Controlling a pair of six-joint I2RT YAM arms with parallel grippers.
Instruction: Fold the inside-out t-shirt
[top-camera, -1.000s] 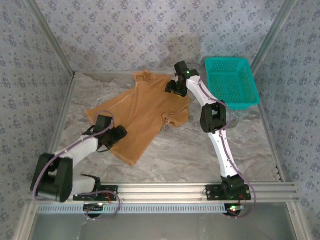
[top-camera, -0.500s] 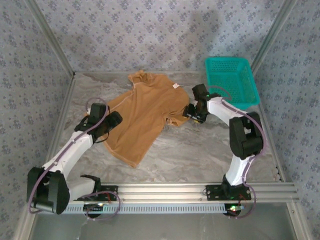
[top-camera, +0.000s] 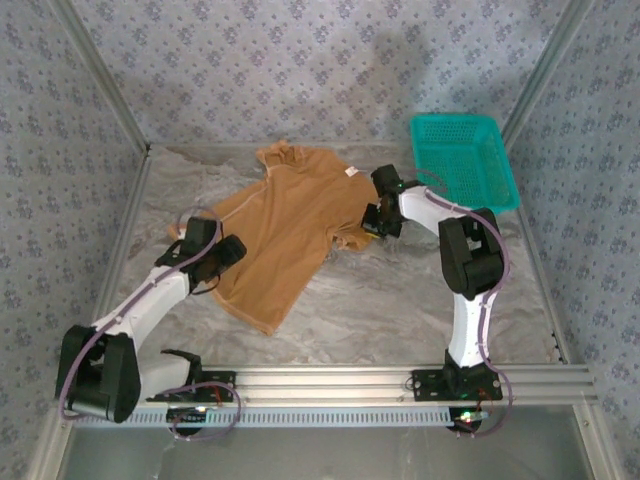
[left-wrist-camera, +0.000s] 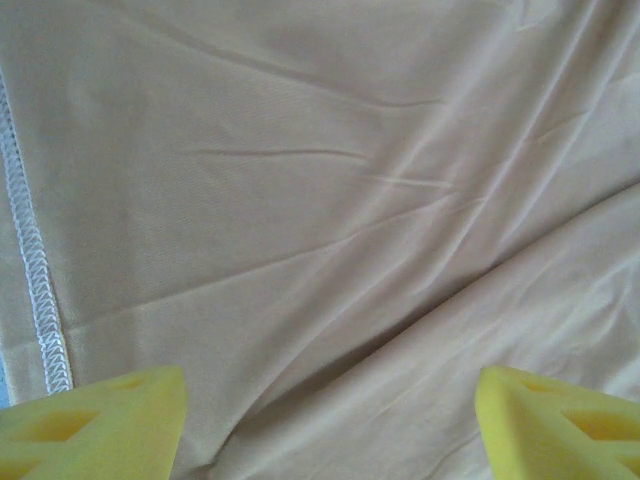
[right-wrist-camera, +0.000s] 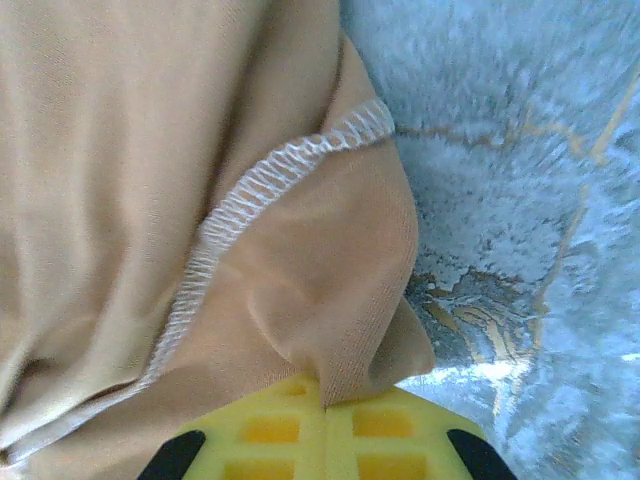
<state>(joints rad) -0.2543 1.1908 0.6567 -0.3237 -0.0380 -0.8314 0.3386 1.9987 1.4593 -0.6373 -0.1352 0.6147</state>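
Spread out, the t-shirt (top-camera: 285, 225) is seen lying on the marble-patterned table (top-camera: 400, 300), in the far middle part of it, with its collar turned toward the far right and its hem toward the near left. The cloth is laid mostly flat, with shallow creases running across it. A small white tag (top-camera: 352, 173) is seen near the far right shoulder.

The right gripper (top-camera: 372, 222) is placed at the right sleeve (top-camera: 355, 235) of the shirt. In the right wrist view its yellow fingers (right-wrist-camera: 270, 440) are pressed together, and a fold of the sleeve edge is pinched between them. A white overlock seam (right-wrist-camera: 270, 185) is shown curving across the cloth just above the pinch, and bare table surface is seen to the right of the sleeve.

The left gripper (top-camera: 226, 252) is held at the left side of the shirt, near the lower left edge. In the left wrist view its two yellow fingertips (left-wrist-camera: 110, 415) are kept well apart at the bottom corners, with nothing between them but the cloth beneath; whether they touch the cloth cannot be told. A white stitched seam (left-wrist-camera: 30, 270) is seen running down the left side of that view.

A teal basket (top-camera: 465, 165) is set at the far right corner of the table, apart from the shirt.
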